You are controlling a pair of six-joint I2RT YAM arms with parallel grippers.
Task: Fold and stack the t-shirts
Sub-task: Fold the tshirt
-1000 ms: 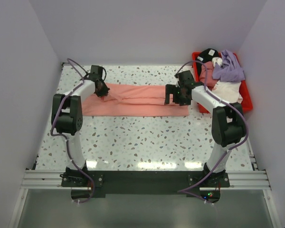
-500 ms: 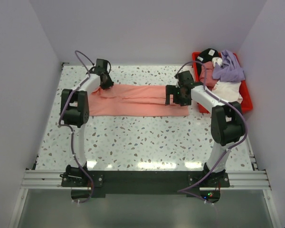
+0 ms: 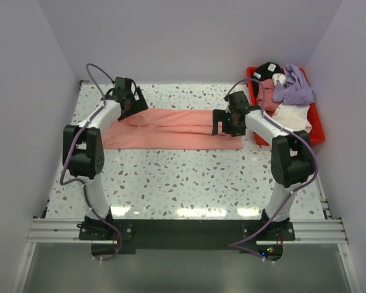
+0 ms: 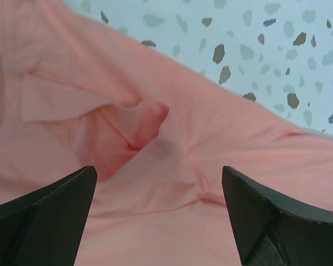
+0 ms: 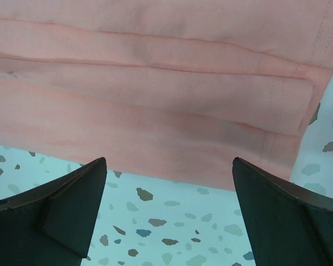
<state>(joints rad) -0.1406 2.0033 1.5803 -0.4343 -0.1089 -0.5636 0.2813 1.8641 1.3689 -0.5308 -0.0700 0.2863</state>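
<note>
The salmon t-shirt (image 3: 171,128) lies in a long folded band across the desk (image 3: 189,183); the left end effector (image 4: 158,194) and right end effector (image 5: 169,188) both gape wide, holding nothing. Cloth bunched under the left one would likely skew the next fold

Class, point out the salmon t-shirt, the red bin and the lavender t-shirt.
salmon t-shirt (image 3: 171,131), top view, middle of the flat cloth.
red bin (image 3: 318,125), top view, right rim.
lavender t-shirt (image 3: 296,88), top view, bunched middle.

Left gripper (image 4: 158,173) has let go — jaws now wide — and the salmon t-shirt (image 3: 171,128) has settled flat.
</note>
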